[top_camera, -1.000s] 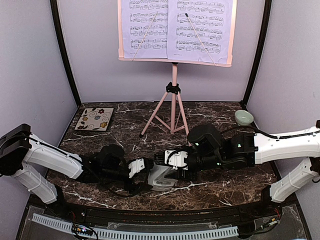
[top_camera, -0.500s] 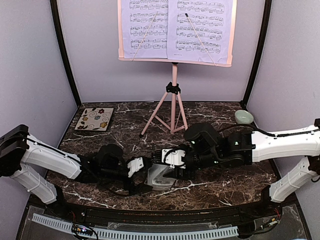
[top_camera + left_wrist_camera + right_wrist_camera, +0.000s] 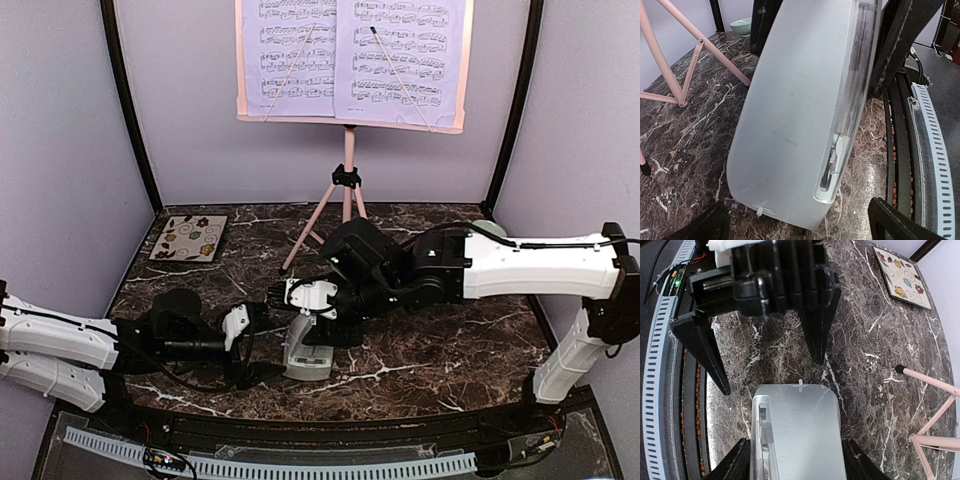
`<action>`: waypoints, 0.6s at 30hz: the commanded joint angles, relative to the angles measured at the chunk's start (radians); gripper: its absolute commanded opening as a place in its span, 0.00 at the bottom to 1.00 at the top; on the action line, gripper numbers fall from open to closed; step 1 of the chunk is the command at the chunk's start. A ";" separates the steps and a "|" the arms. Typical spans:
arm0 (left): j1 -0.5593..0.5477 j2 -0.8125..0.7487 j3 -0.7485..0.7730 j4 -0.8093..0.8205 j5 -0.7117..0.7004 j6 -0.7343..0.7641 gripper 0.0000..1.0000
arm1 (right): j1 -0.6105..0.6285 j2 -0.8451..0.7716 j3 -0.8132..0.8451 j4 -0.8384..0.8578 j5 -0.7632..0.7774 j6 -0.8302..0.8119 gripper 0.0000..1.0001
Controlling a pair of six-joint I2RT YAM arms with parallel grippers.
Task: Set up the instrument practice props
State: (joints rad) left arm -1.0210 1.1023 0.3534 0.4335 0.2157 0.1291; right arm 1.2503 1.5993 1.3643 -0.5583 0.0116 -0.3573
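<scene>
The white pyramid-shaped metronome stands on the marble table at front centre. My right gripper is shut on its upper part, and the black fingers press both sides of it. My left gripper is open and empty just left of the metronome, which fills the left wrist view beyond the spread fingers. The pink music stand stands on its tripod at the back. It holds two white sheet-music pages.
The floral tile lies at back left. The pale green bowl sits at back right, mostly hidden behind my right arm in the top view. The stand's pink legs spread on the table behind the metronome. A ribbed rail runs along the front edge.
My left gripper has let go of the metronome and drawn back to the left. My right arm has swung left and higher, and the metronome has gone from tilted to upright.
</scene>
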 commanded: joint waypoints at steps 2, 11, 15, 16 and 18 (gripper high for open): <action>0.020 -0.055 -0.015 -0.041 -0.019 -0.045 0.99 | 0.009 0.053 0.114 0.005 -0.005 0.061 0.46; 0.059 -0.083 0.043 -0.159 0.094 -0.019 0.99 | 0.008 0.066 0.158 0.041 -0.006 0.136 0.85; 0.059 -0.077 0.070 -0.199 0.128 0.007 0.99 | 0.008 0.023 0.125 0.098 -0.015 0.183 0.94; 0.060 -0.071 0.089 -0.210 0.141 0.012 0.99 | 0.009 0.007 0.107 0.120 -0.011 0.198 0.95; 0.060 -0.055 0.114 -0.217 0.159 0.016 0.99 | 0.006 -0.050 0.051 0.177 -0.007 0.243 0.95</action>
State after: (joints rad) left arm -0.9657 1.0412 0.4034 0.2600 0.3138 0.1177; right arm 1.2510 1.6520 1.4734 -0.5060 0.0109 -0.2008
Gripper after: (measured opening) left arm 0.988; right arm 0.946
